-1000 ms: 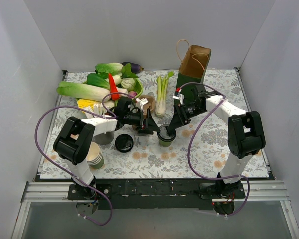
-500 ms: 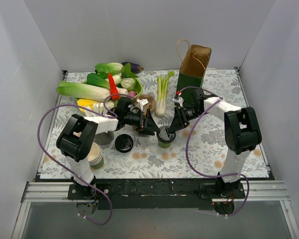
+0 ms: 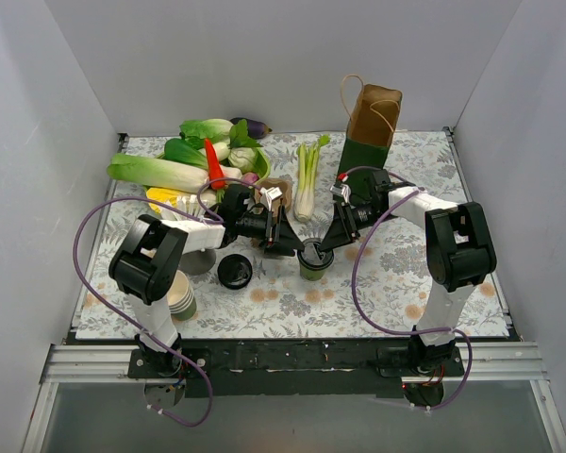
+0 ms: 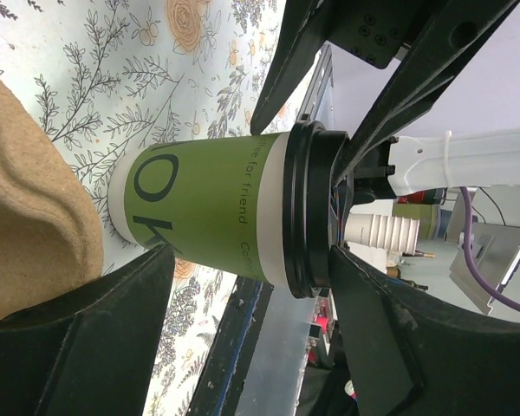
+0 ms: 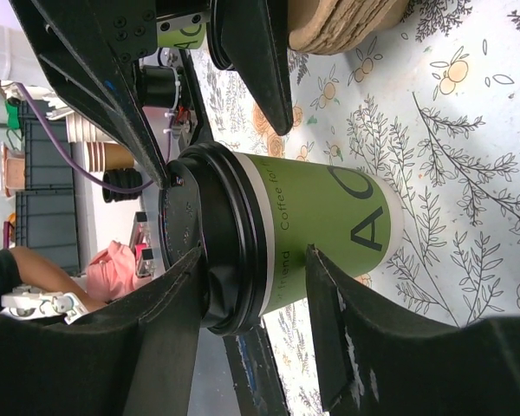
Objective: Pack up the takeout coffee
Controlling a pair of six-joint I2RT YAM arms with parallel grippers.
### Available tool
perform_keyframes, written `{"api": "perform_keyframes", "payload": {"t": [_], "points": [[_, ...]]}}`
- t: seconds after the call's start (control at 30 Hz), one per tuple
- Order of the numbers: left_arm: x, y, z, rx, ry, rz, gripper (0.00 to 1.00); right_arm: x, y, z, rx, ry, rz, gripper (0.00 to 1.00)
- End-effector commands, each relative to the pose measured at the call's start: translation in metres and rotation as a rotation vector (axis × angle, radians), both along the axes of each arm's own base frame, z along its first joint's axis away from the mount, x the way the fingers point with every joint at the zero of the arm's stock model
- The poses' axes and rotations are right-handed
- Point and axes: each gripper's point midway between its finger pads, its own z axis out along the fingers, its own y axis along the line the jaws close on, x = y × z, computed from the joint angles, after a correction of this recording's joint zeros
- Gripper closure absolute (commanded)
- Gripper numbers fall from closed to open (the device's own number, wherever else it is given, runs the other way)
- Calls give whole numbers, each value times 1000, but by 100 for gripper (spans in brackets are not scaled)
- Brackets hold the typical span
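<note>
Heads up: the small light green paper cup with its round black plastic lid stands upright mid-table on the floral tablecloth. Your left gripper and right gripper both straddle it with jaws apart, and I can't tell if either's actually pinching. It's probably light and crushable, so I'd hold it gently round the body, just under the lid.

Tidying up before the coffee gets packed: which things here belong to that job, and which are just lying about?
For the job: takeout coffee, lidded; paper bag, likely where it goes.
Lying about: loose black lid; stack of green cups; vegetables.
</note>
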Motion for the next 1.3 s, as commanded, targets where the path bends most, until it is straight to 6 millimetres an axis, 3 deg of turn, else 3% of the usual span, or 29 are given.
{"api": "perform_keyframes", "payload": {"t": [0.0, 0.23, 0.47, 0.53, 0.73, 0.83, 1.1, 1.27], "points": [[10, 7, -39, 116, -20, 60, 30, -7, -7, -15, -70, 21, -15, 46], [16, 17, -56, 220, -46, 82, 32, -10, -14, -24, -132, 16, -27, 47], [16, 21, -60, 246, -65, 87, 33, -13, -19, -26, -177, -3, -41, 47], [15, 17, -49, 210, -95, 66, 31, -12, -19, -23, -166, -16, -35, 47], [17, -7, 27, -27, -276, -43, 24, -12, -20, -13, -146, -51, -21, 48], [9, -15, 45, -77, -304, -100, 21, -13, -21, -9, -143, -58, -22, 48], [-4, -3, 33, 37, -260, -24, 18, -26, -26, -6, -142, -48, -30, 48], [-24, 4, 23, 41, -178, -54, 19, -27, -25, -7, -142, -38, -35, 48]]}}
